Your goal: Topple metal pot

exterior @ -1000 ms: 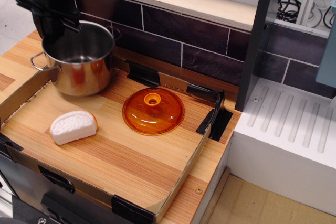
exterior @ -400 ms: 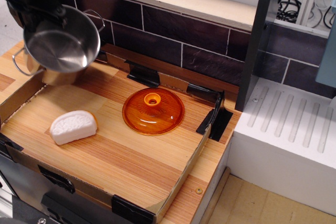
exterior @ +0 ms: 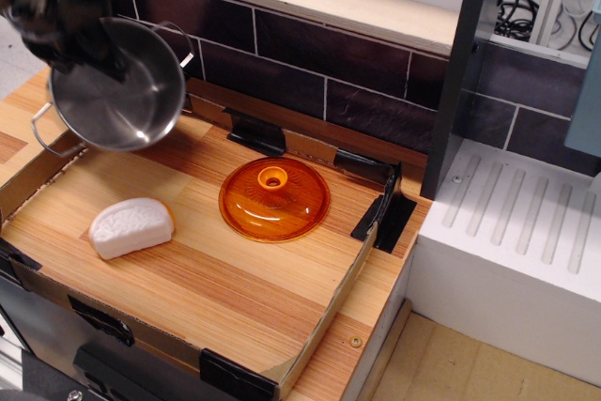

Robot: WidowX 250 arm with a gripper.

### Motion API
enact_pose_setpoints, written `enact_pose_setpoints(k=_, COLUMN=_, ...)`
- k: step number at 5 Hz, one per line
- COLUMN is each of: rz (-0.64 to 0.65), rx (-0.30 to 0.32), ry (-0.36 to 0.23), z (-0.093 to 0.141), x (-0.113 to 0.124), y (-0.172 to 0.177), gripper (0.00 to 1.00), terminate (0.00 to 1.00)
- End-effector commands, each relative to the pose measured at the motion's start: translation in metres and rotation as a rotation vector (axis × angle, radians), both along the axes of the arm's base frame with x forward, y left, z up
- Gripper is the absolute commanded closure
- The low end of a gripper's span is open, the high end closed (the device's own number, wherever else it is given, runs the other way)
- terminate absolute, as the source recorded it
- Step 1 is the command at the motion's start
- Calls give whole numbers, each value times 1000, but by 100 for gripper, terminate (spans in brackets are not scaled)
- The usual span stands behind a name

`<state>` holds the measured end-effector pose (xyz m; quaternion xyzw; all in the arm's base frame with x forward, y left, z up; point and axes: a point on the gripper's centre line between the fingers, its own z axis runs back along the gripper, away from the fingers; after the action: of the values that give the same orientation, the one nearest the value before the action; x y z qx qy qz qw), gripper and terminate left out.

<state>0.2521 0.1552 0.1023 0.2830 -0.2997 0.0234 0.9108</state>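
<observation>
**A:** Where are we in the toppling?

**B:** I'd say mid-tip. The metal pot (exterior: 117,86) sits at about ten o'clock on the wooden board (exterior: 225,260), heeled far over so its open mouth faces the camera and its inside is plain to see. One loop handle shows at its lower left, another at the upper right.

**A:** And the gripper?

**B:** The gripper (exterior: 80,30) is a dark, blurred mass over the pot's upper-left rim. It seems to be on the rim, but I cannot tell whether the jaws are pinching it or merely pressed against it (the blur swallows the fingertips).

**A:** So what does the next move call for?

**B:** By my reading, letting the pot go right down onto its side and then freeing the rim, so that it rests there without rolling.

**A:** Any room for that?

**B:** Towards four and five o'clock of the pot the board is bare. The white sponge-like block (exterior: 131,227) lies near, at six o'clock of it, and the orange lid (exterior: 274,199) lies at four o'clock, well apart. The tiled wall (exterior: 310,53) stands close at twelve, and the cardboard rim (exterior: 38,171) runs along the left edge, so a roll towards either would be stopped short.
</observation>
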Motion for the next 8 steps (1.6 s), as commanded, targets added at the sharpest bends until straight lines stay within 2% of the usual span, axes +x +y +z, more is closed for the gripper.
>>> enact_pose_setpoints(k=1, rz=-110, rx=56, ry=-118, z=-1, x=10, y=-9, gripper=100, terminate=0)
enact_pose_setpoints(k=3, rz=-168, rx=110, ry=-85, z=-17, x=-2, y=-10, gripper=100, terminate=0)
enact_pose_setpoints(k=4, rz=-163, rx=79, ry=-27, z=-23, x=-5, y=-10, gripper=100, terminate=0)
enact_pose_setpoints(k=5, rz=-120, rx=39, ry=33, z=-28, x=-5, y=-8, gripper=0, terminate=0)
enact_pose_setpoints(k=6, rz=-85, rx=-32, ry=98, z=-27, x=-4, y=-6, gripper=0, terminate=0)
enact_pose_setpoints(k=8, rz=40, rx=-98, ry=161, z=-9, x=-4, y=-3, gripper=0, terminate=0)
